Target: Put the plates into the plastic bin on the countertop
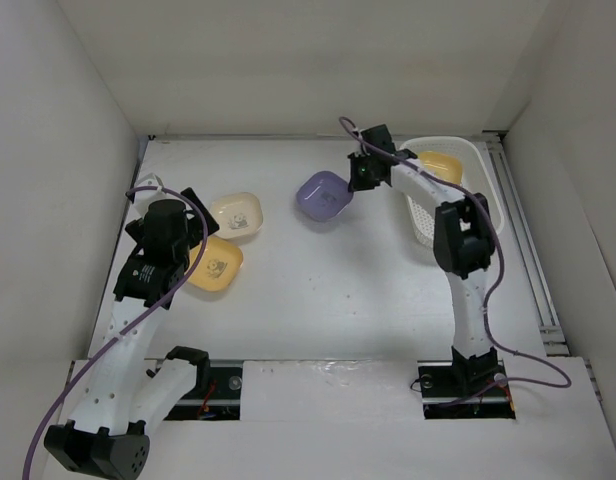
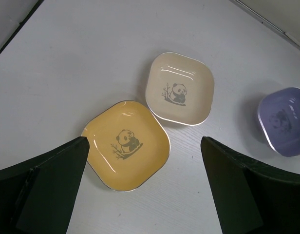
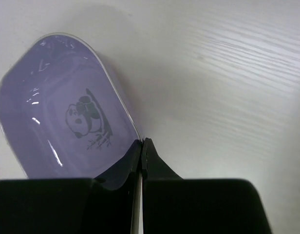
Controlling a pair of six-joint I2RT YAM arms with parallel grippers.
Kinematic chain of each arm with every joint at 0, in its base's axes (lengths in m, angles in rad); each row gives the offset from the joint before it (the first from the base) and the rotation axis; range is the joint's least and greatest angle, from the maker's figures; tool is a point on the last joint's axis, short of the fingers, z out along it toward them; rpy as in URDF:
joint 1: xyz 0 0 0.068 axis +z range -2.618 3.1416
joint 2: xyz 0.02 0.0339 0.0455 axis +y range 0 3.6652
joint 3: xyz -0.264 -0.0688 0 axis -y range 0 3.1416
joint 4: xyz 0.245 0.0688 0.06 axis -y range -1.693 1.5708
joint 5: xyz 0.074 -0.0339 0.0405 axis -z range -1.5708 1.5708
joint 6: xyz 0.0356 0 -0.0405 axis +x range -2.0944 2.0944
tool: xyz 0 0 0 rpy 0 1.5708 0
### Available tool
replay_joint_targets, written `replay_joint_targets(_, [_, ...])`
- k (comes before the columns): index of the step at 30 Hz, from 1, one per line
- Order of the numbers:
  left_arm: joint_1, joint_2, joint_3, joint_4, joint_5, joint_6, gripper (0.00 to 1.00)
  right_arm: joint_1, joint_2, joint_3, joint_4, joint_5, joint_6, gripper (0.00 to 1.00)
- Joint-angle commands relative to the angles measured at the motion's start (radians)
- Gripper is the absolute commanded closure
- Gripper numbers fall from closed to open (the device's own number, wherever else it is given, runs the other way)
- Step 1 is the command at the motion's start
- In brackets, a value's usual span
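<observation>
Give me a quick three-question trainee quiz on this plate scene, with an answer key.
1. True or false: the right gripper is shut on the rim of the purple plate.
2. Which plates lie under the open left gripper? A) cream plate and yellow-orange plate; B) green and brown; C) two purple.
3. Fill in: the dish visible inside the plastic bin is ____ in colour.
Key: 1 true; 2 A; 3 yellow-orange.

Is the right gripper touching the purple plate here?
Touching. The right wrist view shows the right gripper pinched shut on the rim of the purple plate.
</observation>
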State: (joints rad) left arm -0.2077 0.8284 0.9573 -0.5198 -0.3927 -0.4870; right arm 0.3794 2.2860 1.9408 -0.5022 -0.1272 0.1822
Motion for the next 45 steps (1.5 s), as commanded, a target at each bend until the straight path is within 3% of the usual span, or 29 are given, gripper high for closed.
replay_joint_targets(1, [0.001, -0.014, -0.006, 0.026, -0.011, -0.004, 0.00, -0.089, -0.232, -0.098, 0.117, 0.021, 0.026, 1.00])
replay_joint_targets(6, [0.001, 0.017, -0.006, 0.017, -0.011, -0.004, 0.00, -0.212, -0.445, -0.241, 0.126, 0.043, 0.026, 1.00])
replay_joint_targets(14, [0.001, 0.026, -0.006, 0.017, -0.002, 0.005, 0.00, -0.465, -0.487, -0.348, 0.145, 0.037, 0.057, 1.00])
replay_joint_targets(22, [0.001, 0.026, -0.006, 0.017, -0.002, 0.005, 0.00, -0.517, -0.559, -0.592, 0.329, 0.161, 0.350, 1.00])
replay_joint_targets(27, [0.001, 0.026, -0.006, 0.026, -0.002, 0.005, 0.00, -0.537, -0.550, -0.592, 0.344, 0.192, 0.422, 1.00])
replay_joint_targets(39, [0.001, 0.026, -0.006, 0.026, 0.008, 0.005, 0.00, -0.574, -0.408, -0.450, 0.306, 0.202, 0.422, 1.00])
replay_joint_targets(41, [0.001, 0.026, -0.006, 0.026, 0.008, 0.005, 0.00, -0.574, -0.395, -0.450, 0.306, 0.186, 0.422, 0.87])
replay_joint_targets(42, [0.001, 0.026, -0.006, 0.026, 0.008, 0.005, 0.00, -0.574, -0.395, -0.450, 0.306, 0.176, 0.422, 0.73])
replay_joint_targets(43, [0.001, 0.026, -0.006, 0.026, 0.008, 0.005, 0.00, -0.574, -0.404, -0.460, 0.315, 0.176, 0.422, 0.39])
replay_joint_targets(45, [0.001, 0.026, -0.006, 0.026, 0.008, 0.005, 0.00, -0.565, -0.433, -0.470, 0.315, 0.176, 0.422, 0.26])
